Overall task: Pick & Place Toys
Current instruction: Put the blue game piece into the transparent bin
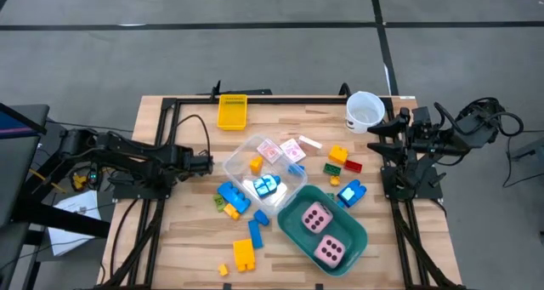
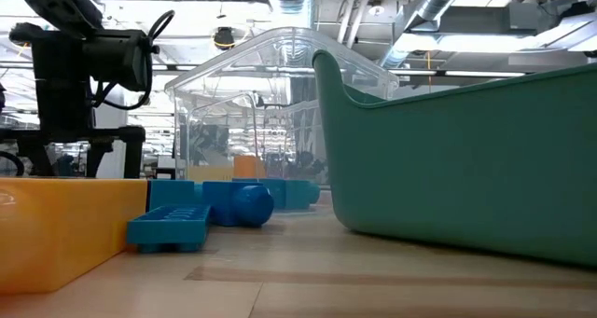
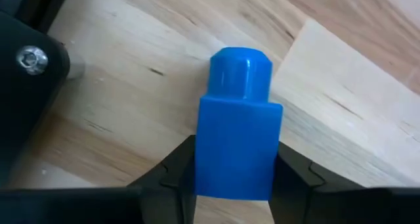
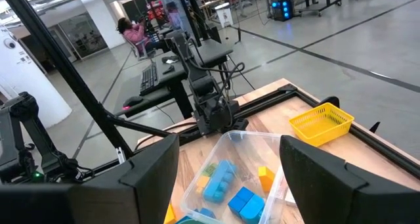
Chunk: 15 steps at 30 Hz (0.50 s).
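Two dice (image 1: 322, 233) in teal tub (image 1: 293, 224) | left pincer (image 3: 233, 178) grips blue brick (image 3: 237, 125) | right pincer (image 4: 230, 158) wide

Both arms were black and angular, built of jointed segments on black frame rails beside the wooden table (image 1: 183, 239). Loose black cables looped off each arm. The left gripper (image 3: 234, 178) had matte black fingers (image 3: 172, 175), with a silver hex screw (image 3: 31, 58) above them.
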Available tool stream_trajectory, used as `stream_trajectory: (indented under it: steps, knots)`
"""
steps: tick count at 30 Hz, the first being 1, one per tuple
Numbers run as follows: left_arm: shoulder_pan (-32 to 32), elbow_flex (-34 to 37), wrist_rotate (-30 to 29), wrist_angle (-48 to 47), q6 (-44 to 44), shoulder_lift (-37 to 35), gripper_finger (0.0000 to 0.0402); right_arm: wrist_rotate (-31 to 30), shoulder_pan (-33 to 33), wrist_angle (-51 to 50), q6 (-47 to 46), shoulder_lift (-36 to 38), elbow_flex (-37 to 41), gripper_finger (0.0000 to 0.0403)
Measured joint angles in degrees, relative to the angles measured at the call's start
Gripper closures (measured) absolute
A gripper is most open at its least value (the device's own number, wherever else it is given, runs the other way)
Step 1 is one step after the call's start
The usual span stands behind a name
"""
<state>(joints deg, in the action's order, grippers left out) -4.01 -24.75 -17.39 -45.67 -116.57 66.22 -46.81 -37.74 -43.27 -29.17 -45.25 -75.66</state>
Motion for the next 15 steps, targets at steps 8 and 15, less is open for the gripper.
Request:
stream_trajectory:
  steps: [8,15]
  knots:
    - [0.76,0.00,0.92,0.10,-0.07,0.00,0.0253,0.00,0.00,0.00,0.00,0.00,0.00,0.0148]
    - [0.76,0.00,1.28,0.83,-0.21,-0.02,0.0276,0.00,0.00,0.00,-0.03,-0.07,-0.02,0.0148]
